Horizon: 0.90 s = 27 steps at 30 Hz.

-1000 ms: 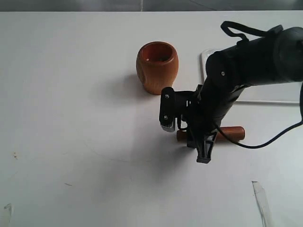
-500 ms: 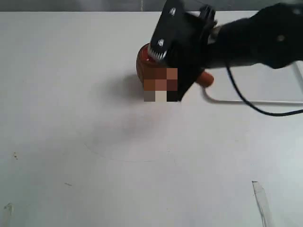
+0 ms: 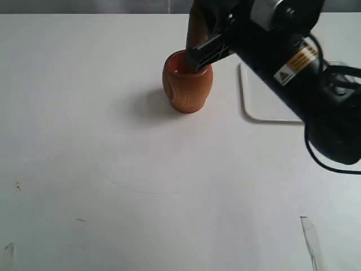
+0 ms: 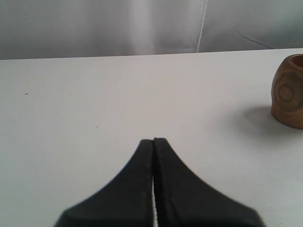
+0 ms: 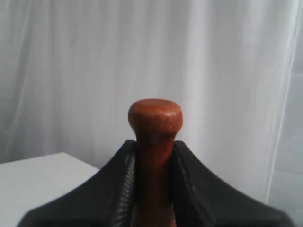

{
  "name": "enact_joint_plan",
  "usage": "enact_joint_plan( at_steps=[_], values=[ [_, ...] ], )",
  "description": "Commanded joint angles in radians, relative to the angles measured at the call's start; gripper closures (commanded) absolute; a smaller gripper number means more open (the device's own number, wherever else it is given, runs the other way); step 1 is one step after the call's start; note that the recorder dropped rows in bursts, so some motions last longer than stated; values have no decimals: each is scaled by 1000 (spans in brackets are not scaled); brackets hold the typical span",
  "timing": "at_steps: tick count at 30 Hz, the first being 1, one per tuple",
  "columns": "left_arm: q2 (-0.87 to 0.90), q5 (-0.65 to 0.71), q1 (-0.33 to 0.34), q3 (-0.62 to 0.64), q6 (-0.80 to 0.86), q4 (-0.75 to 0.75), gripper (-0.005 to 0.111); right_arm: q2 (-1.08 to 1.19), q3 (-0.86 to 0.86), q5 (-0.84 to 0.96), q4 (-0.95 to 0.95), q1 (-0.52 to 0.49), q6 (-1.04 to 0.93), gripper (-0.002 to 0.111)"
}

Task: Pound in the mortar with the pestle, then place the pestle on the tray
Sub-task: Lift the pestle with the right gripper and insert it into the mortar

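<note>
The reddish-brown mortar (image 3: 188, 84) stands upright at the back middle of the white table; it also shows at the edge of the left wrist view as the mortar (image 4: 289, 92). My right gripper (image 3: 204, 52) hangs right over its mouth, shut on the pestle (image 3: 193, 31), which stands near upright. Its lower end is hidden by the fingers at the mouth. In the right wrist view the pestle's knob (image 5: 155, 116) sticks out past the right gripper (image 5: 155, 144). The white tray (image 3: 265, 101) lies right of the mortar, partly under my arm. My left gripper (image 4: 154, 140) is shut and holds nothing, low over bare table.
The right arm (image 3: 293, 62) with its cable crosses above the tray. A strip of tape (image 3: 312, 240) sits at the front right of the table (image 3: 113, 169). A white curtain (image 5: 213, 71) hangs behind the table.
My right gripper picked the pestle up from the table in front of the tray, swung it up and back, and now holds it upright over the mortar.
</note>
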Motion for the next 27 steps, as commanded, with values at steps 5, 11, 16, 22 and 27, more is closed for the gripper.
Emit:
enact_joint_plan(
  at_steps=[5,11,16,22,27],
  values=[
    [-1,-3,-8,1,-8,-7,107,200,-132,-39,71,-9,-15,108],
    [-1,-3,-8,1,-8,-7,107,216,-176,-39,154,-9,-118,108],
    [-1,-3,-8,1,-8,-7,107,339,-215,-39,146,-24,-84,108],
    [-1,-3,-8,1,-8,-7,107,509,-268,-39,98,-24,111,108],
    [-1,-3,-8,1,-8,-7,107,271,-268,-39,57,-24,62,108]
  ],
)
